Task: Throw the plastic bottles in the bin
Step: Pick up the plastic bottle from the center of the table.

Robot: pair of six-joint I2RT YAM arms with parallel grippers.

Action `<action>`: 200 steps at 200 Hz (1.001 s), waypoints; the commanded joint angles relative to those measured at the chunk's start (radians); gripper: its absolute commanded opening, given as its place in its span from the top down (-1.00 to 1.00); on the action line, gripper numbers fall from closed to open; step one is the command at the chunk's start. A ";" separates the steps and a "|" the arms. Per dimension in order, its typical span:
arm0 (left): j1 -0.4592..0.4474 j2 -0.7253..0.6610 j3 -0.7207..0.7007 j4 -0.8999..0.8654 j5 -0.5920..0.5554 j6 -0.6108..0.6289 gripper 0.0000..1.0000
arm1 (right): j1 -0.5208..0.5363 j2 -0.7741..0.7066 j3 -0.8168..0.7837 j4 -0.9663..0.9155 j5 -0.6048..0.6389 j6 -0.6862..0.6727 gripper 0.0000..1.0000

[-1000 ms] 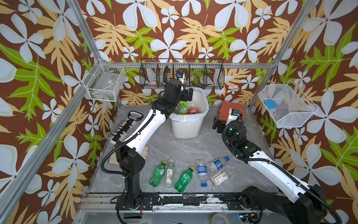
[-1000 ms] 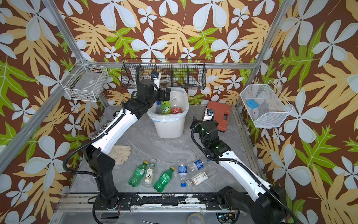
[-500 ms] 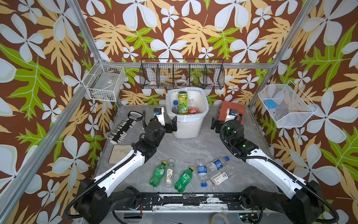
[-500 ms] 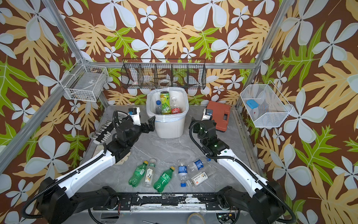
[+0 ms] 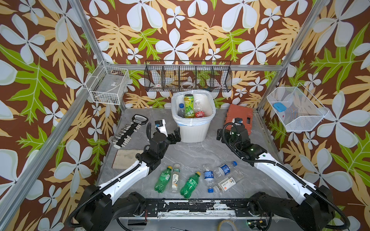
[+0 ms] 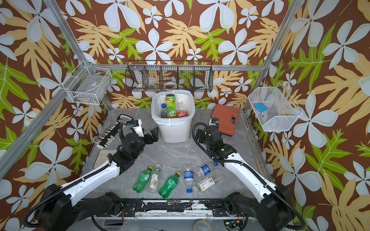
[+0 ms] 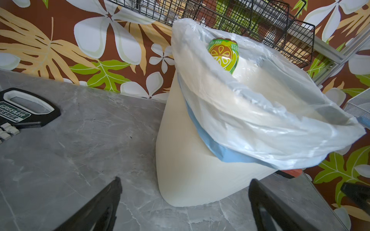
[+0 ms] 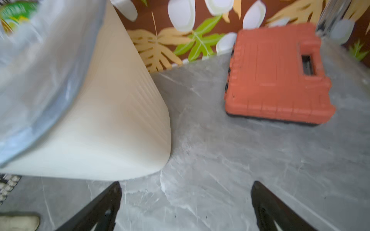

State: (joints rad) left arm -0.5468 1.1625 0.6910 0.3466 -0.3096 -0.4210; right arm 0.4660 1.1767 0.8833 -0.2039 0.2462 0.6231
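A tall white bin (image 5: 193, 130), lined with a translucent bag folded over its rim, stands at the back of the table and already holds several plastic bottles. One green-labelled bottle (image 5: 189, 106) pokes up above the rim. Two white robot arms reach in from the front, the left gripper (image 5: 175, 135) just beside the bin's left wall and the right gripper (image 5: 221, 135) near its right wall. Both have their jaws spread wide and carry nothing. Six bottles (image 5: 190, 183) lie on their sides near the front edge, well apart from the bin: two green ones, one with a pale label between them, and three clear ones in a close cluster whose contact I cannot quite judge. The next pickup looks best made by swinging an arm back and closing across the middle of an outer bottle, since round, thin plastic may roll or squash. The bottle should then be lifted well clear of the bag's rim and released beside the tall one. Floral wallpaper in brown, green and white covers the walls. The table (image 5: 200, 152) is grey and marbled. A black wire basket (image 5: 188, 76) and two white ones (image 5: 109, 88) hang on the frame. An orange-red tool case (image 5: 240, 116), a black tool rack (image 5: 130, 130) and a tan work glove lie on the table.
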 commanded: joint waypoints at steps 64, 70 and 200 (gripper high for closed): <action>0.001 0.035 0.001 0.043 -0.008 0.002 -1.00 | 0.020 -0.107 -0.072 -0.433 -0.154 0.306 -0.97; 0.001 0.037 0.001 0.043 -0.006 0.002 -1.00 | 0.023 -0.107 -0.075 -0.448 -0.158 0.316 -0.97; 0.005 0.023 -0.022 0.046 -0.008 0.008 -1.00 | 0.043 -0.011 -0.187 -0.345 -0.267 0.412 -0.98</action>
State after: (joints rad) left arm -0.5449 1.1919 0.6689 0.3679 -0.3092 -0.4156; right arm 0.5049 1.1496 0.7094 -0.6140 -0.0002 0.9974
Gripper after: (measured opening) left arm 0.999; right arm 0.989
